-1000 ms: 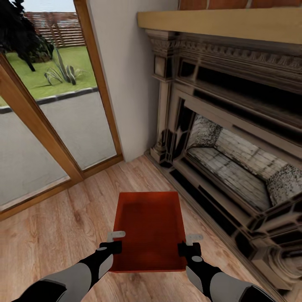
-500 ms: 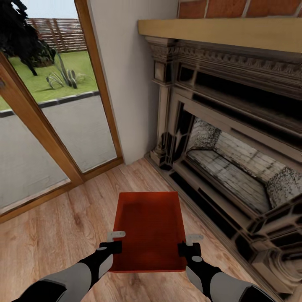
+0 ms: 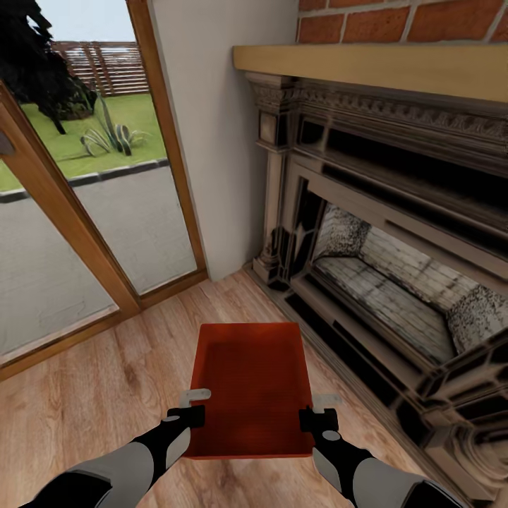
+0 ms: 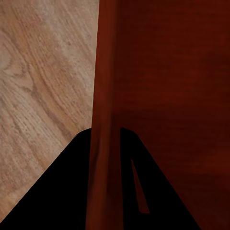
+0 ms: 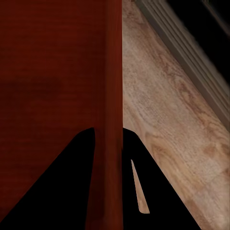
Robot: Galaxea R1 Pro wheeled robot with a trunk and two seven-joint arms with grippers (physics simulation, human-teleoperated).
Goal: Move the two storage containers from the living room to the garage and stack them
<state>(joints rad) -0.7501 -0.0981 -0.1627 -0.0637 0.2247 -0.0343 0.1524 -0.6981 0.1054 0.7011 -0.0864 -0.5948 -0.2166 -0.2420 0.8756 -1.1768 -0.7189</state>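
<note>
While held over the wood plank floor [image 3: 106, 381] of the living room, orange-red storage container [image 3: 250, 381] gripped from both sides, open top facing up, inside empty. Left gripper [image 3: 195, 407] clamped on the left wall of the container near its closer corner; in the left wrist view, ribbed wall [image 4: 103, 120] running straight between the two dark fingers [image 4: 62, 191], one finger outside and one inside. Right gripper [image 3: 319, 410] pinching the right wall in the same manner; in the right wrist view, wall [image 5: 112, 96] caught between the dark fingers [image 5: 158, 191], with plank floor [image 5: 172, 124] beside it. Container level and square to the arms, long side pointing away from the robot. Just to the right, ornate dark fireplace [image 3: 395, 268] with a light wooden mantel [image 3: 367, 67] and red brick chimney [image 3: 402, 21] above. To the left, large glass door with wooden frame [image 3: 63, 212], lawn and plants [image 3: 106, 134] outside. White wall [image 3: 219, 127] between door and fireplace.
</note>
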